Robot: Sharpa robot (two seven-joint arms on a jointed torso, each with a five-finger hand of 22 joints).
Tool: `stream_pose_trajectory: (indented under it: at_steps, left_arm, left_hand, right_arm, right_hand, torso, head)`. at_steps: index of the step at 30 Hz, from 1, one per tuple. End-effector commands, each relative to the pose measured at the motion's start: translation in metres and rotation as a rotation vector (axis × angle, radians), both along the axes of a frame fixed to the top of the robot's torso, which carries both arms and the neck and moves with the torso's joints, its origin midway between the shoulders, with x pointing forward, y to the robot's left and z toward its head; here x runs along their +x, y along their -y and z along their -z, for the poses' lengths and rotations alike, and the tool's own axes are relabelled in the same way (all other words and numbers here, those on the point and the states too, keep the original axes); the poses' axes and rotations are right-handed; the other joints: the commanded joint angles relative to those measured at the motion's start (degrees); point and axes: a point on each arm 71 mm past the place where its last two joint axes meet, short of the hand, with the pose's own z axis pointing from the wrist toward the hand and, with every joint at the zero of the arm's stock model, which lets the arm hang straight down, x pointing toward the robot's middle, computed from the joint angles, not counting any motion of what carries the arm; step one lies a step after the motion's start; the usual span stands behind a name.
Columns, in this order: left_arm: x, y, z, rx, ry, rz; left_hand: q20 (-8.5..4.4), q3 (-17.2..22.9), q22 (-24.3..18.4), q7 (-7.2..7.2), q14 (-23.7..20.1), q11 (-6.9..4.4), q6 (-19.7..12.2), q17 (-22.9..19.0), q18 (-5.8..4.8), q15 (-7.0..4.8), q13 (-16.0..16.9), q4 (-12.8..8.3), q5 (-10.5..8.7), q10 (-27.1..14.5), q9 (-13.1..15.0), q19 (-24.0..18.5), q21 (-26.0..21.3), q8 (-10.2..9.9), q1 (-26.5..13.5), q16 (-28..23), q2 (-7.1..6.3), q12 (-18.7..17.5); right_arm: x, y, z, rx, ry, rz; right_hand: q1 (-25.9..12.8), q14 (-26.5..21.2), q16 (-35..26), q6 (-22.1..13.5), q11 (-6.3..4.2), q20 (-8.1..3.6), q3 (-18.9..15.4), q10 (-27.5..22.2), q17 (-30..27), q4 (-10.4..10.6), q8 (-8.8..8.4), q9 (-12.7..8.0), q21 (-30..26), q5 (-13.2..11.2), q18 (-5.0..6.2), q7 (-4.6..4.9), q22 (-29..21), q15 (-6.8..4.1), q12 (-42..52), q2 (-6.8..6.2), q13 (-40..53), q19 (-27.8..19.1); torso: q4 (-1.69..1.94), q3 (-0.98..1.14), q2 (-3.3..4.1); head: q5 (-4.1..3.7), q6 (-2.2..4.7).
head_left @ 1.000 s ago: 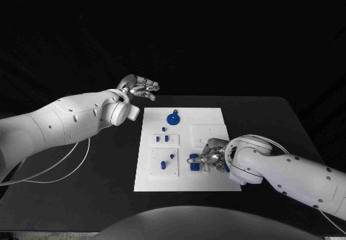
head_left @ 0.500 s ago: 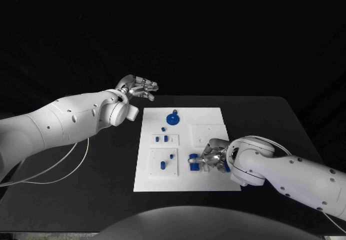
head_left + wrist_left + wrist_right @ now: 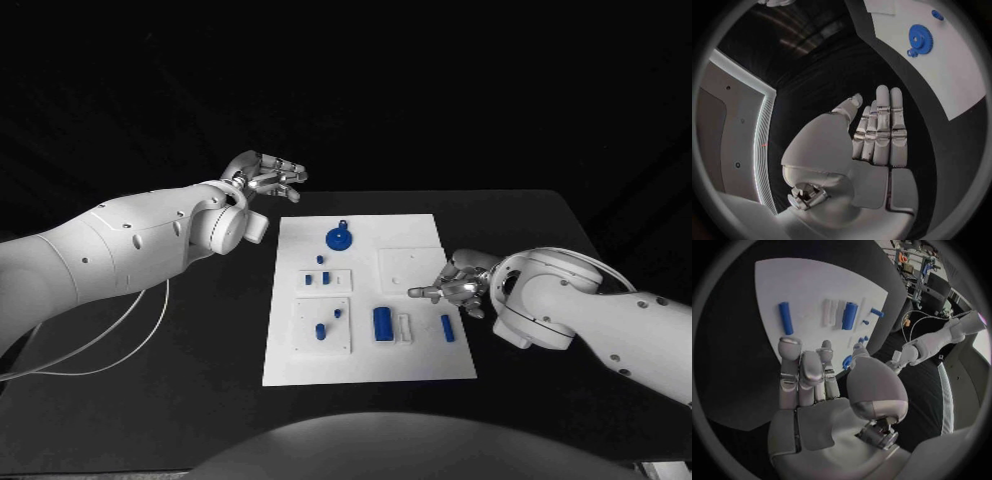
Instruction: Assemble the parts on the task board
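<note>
The white task board lies in the middle of the black table. On it are a blue gear at the far end, small blue pegs in the middle, and a blue block and a blue rod toward the near right. My right hand hovers over the board's right side, fingers apart and holding nothing. The right wrist view shows that hand above the rod and the block. My left hand is raised beyond the board's far left corner, empty, and the left wrist view shows its fingers straight, with the gear beyond.
A small white piece lies between the block and the rod. A raised white square on the board's near left carries two little blue parts. A thin white cable runs over the table under my left arm.
My right hand has lifted off the blue block and moved up and to the right, opening. The block and rod now lie uncovered on the board. The left hand barely moved.
</note>
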Motion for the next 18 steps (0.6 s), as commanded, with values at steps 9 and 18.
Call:
stream_pose_trajectory:
  at_steps: [9,18]
  left_arm:
    - [-0.001,0.004,0.0,-0.011,-0.003,0.018]
    - [-0.001,0.005,0.0,-0.012,-0.004,0.022]
  left_hand:
    - [0.02,-0.11,0.12,0.03,-0.02,-0.11,-0.22,-0.08,0.12,0.44,-0.08,0.02,0.79,-0.36,0.08,0.4,0.01,-0.01,-0.02,-0.18,-0.18,0.41]
    - [0.02,-0.11,0.12,0.03,-0.02,-0.11,-0.22,-0.08,0.12,0.44,-0.08,0.02,0.79,-0.36,0.08,0.4,0.01,-0.01,-0.02,-0.18,-0.18,0.41]
  right_arm:
    - [-0.002,0.037,0.01,-0.118,-0.074,0.0]
    - [-0.016,0.044,0.036,-0.178,-0.138,-0.019]
  right_hand:
    - [2.52,0.62,0.56,0.51,-0.06,0.0,-1.83,0.5,0.21,-3.27,0.12,1.23,0.32,14.27,-0.4,-0.06,0.28,-0.09,0.14,1.38,0.21,2.96]
    - [4.08,0.63,0.72,1.08,-0.36,-0.11,-4.14,0.64,0.3,-7.93,0.02,0.14,0.38,20.19,-0.77,-0.51,0.71,-0.18,0.02,4.73,0.45,2.95]
  torso:
    - [0.06,0.06,0.06]
    - [0.15,-0.01,0.07]
  head:
    - [-1.3,0.0]
    - [-1.43,0.0]
